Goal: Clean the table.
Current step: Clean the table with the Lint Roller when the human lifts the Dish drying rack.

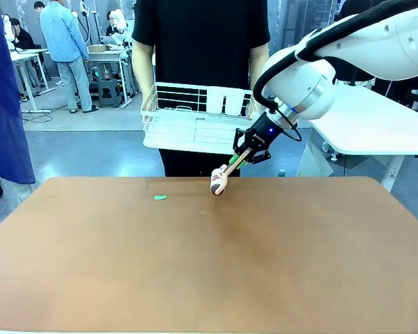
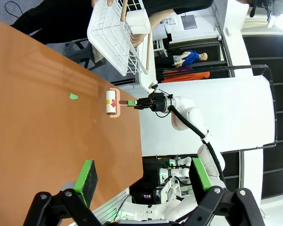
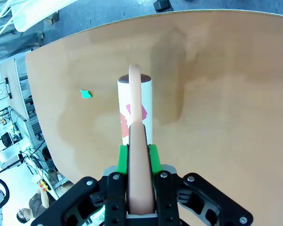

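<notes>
While the reddish-brown table (image 1: 209,264) fills the lower half of the front view, a little green scrap (image 1: 159,197) lies left of centre near its far edge, and just right of it is a lint roller (image 1: 218,182), head down above the tabletop. The right gripper (image 1: 245,156) reaches in from the upper right, clamped on the roller's pink handle. At the bottom of the left wrist view, the left gripper (image 2: 142,175) has its jaws spread wide.

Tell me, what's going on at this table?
The robot's right pincer is shut on the handle of a lint roller, its roll held above the brown table near the far edge. A small green scrap lies nearby. The left pincer hangs open, holding nothing. A person across the table holds a white wire basket.
</notes>
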Tool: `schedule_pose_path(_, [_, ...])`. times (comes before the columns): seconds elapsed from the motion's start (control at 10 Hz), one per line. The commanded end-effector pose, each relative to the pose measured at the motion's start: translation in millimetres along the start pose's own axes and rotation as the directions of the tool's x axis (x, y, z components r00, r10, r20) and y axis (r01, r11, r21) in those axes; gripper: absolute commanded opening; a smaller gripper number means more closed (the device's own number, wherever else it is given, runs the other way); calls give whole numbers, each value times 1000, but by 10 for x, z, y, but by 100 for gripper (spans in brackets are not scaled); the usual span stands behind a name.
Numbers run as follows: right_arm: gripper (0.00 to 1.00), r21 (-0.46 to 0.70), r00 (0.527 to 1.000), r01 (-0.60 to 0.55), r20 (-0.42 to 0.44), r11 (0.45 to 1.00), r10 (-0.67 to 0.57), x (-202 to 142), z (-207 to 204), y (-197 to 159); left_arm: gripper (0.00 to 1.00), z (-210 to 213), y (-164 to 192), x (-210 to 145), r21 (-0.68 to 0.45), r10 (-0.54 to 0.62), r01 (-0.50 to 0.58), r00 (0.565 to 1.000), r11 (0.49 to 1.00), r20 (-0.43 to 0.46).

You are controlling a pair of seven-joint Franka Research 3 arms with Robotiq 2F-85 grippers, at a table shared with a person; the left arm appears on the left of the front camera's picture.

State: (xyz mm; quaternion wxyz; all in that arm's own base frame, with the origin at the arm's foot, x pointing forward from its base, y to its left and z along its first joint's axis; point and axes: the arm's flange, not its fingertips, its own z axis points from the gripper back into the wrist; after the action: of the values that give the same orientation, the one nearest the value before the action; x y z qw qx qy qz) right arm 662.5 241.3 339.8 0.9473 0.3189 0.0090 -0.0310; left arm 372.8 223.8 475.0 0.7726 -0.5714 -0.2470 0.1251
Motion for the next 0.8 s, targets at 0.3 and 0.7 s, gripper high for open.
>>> schedule_pose_path(0.3, [21,-21,999,32,-22,999,-32,100,-377,61,100,27,-18,1,-2,-4,4,1000,1000,7])
schedule_pose_path(0.7, [21,-71,995,31,-88,997,-37,92,-856,68,100,27,-18,1,-2,-4,4,1000,1000,7])
